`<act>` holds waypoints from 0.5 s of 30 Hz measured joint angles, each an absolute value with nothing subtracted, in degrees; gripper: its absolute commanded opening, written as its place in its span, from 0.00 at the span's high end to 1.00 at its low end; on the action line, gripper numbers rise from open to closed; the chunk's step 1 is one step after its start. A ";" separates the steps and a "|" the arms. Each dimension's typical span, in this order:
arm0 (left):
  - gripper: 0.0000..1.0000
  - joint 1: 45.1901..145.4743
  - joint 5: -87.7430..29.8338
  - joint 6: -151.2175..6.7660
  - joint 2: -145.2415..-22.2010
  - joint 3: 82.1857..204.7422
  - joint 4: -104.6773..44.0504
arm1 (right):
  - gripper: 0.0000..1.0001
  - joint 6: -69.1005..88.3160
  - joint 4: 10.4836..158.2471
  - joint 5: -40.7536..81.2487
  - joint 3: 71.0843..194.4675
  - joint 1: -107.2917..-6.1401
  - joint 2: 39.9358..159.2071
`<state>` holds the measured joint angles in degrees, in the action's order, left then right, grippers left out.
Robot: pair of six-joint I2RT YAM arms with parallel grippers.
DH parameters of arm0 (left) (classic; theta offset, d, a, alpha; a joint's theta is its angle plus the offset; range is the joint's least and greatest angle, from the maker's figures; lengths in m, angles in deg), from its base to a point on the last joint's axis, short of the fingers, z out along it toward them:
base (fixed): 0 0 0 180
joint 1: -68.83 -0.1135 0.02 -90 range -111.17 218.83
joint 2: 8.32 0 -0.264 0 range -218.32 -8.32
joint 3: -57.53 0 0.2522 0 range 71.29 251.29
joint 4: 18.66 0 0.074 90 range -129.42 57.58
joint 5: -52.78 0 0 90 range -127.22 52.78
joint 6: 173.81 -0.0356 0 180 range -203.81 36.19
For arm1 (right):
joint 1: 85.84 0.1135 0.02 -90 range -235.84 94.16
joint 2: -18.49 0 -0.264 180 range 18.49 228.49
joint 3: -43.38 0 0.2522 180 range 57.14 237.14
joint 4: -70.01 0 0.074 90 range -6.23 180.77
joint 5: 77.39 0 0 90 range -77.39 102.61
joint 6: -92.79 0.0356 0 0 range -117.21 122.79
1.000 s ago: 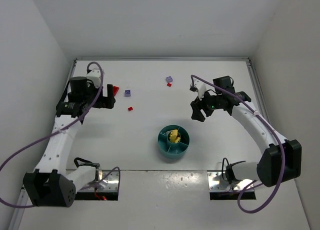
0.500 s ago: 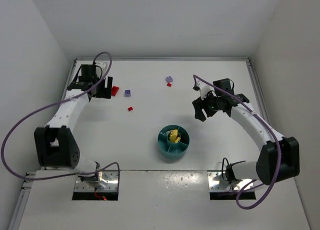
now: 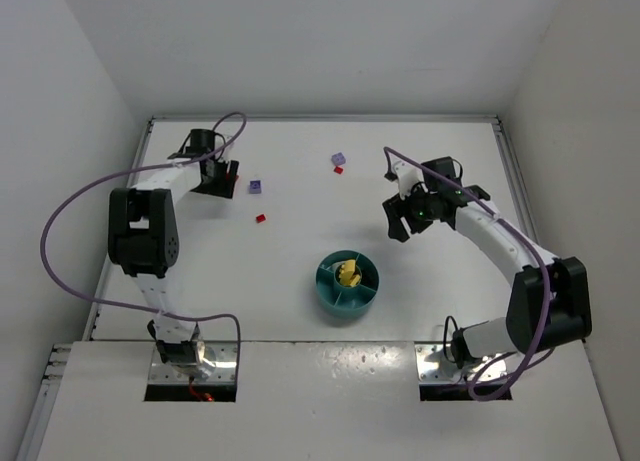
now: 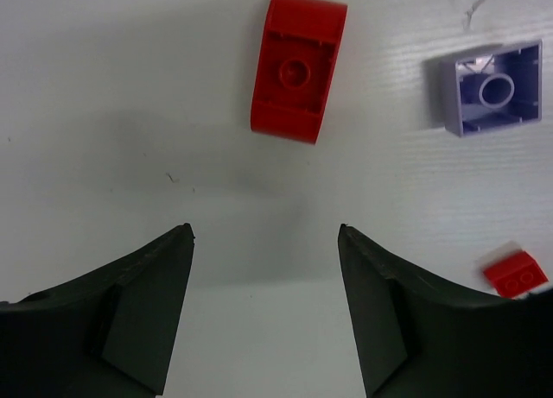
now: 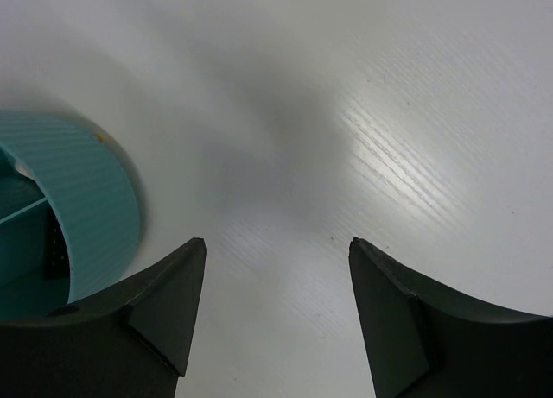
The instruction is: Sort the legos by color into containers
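Having swung to the curved red plastic brick (image 4: 298, 66), the left hand (image 4: 264, 234) hovers open, pickup pending. The right hand (image 5: 276, 243) idles open.

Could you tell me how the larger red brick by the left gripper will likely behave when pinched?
The red brick looks like rigid moulded plastic, so it probably won't flex. Lying hollow side up, it seems unlikely to roll. Its glossy walls might skid on the smooth table.
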<state>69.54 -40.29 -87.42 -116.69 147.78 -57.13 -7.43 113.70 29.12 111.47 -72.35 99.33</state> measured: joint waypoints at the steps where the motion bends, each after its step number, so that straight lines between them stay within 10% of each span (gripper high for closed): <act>1: 0.26 69.54 -40.35 -87.64 -117.57 148.59 -56.89 | 0.32 -7.43 113.64 29.10 111.49 -72.35 99.72; 15: 0.33 69.54 -41.05 -88.76 -128.91 157.64 -53.67 | 0.32 -7.23 113.35 29.12 113.74 -72.35 104.60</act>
<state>69.54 -41.05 -88.76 -128.91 157.64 -53.67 -7.23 113.35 29.12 113.74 -72.35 104.60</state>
